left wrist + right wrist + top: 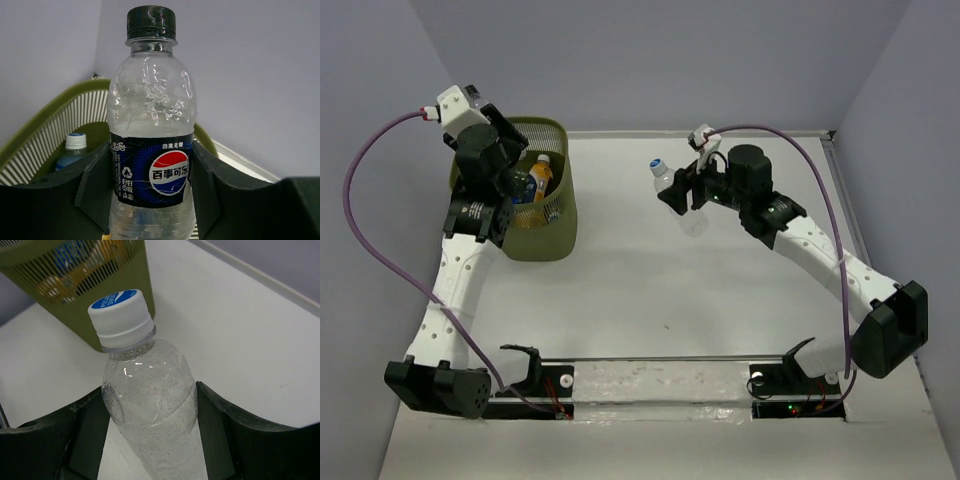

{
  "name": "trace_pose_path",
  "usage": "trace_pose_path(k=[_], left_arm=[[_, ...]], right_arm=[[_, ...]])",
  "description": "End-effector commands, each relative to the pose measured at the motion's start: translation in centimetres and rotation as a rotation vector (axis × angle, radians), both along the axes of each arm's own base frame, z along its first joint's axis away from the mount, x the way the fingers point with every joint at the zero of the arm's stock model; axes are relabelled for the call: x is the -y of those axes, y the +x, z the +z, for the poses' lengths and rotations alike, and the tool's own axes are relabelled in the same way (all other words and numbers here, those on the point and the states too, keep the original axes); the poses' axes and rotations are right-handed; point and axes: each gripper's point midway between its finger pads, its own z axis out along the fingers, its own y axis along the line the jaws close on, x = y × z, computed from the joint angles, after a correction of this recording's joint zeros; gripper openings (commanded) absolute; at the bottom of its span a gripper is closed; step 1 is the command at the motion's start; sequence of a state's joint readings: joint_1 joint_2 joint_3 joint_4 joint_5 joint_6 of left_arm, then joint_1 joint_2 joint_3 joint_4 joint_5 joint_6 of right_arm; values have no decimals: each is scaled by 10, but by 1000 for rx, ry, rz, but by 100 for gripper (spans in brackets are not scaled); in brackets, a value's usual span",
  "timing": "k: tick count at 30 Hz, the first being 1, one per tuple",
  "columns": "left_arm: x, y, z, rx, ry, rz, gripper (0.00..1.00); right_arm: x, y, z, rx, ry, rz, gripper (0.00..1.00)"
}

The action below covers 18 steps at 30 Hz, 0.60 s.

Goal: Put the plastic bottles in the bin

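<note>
My left gripper [150,200] was clamped on the black-capped cola bottle [151,115] above the bin [563,215], so I judged it best to release only with the bottle well inside the rim. The bin held an orange-yellow bottle [541,176] and a white-capped bottle [75,146]. My right gripper [150,435] gripped a clear bottle [148,390] over the table [650,290], well apart from the bin.

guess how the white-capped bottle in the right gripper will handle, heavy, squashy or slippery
The white-capped bottle shows no liquid, only droplets, so probably light. Its thin clear wall may dent in the right gripper. Smooth and round, it would likely roll if laid down.
</note>
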<state>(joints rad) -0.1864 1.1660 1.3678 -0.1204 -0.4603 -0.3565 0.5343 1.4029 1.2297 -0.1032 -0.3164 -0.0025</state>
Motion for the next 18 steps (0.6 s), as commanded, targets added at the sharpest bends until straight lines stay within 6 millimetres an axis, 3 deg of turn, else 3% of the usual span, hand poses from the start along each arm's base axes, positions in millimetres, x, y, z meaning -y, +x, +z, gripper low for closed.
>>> trace_pose_path(k=[1, 2, 4, 5, 6, 8, 10, 11, 13, 15, 17, 18], left_arm=[[-30, 14, -12, 12, -31, 74, 53], [-34, 18, -17, -1, -25, 80, 56], [-40, 29, -37, -69, -16, 90, 71], [-40, 32, -43, -91, -17, 90, 85], [-40, 34, -49, -108, -23, 92, 91], [-36, 32, -54, -114, -43, 74, 99], [-34, 25, -46, -92, -51, 60, 99], [-31, 22, -42, -80, -64, 44, 99], [-25, 12, -26, -31, -97, 13, 99], [-20, -2, -8, 30, -117, -19, 99], [-17, -15, 5, 77, -134, -42, 99], [-15, -30, 18, 124, -144, -58, 99]], right_arm=[[-63, -55, 82, 117, 282, 246, 27], [-85, -77, 86, 121, 291, 317, 27], [-101, -90, 105, 166, 313, 340, 28], [-106, -95, 112, 179, 320, 355, 28], [-115, -104, 118, 185, 332, 380, 28], [-119, -107, 150, 226, 385, 389, 28], [-134, -117, 163, 202, 429, 433, 28], [-137, -123, 190, 237, 484, 457, 28], [-153, -131, 213, 236, 558, 498, 28], [-160, -127, 228, 236, 614, 484, 28], [-174, -121, 230, 226, 639, 482, 28], [-173, -118, 248, 242, 694, 464, 28]])
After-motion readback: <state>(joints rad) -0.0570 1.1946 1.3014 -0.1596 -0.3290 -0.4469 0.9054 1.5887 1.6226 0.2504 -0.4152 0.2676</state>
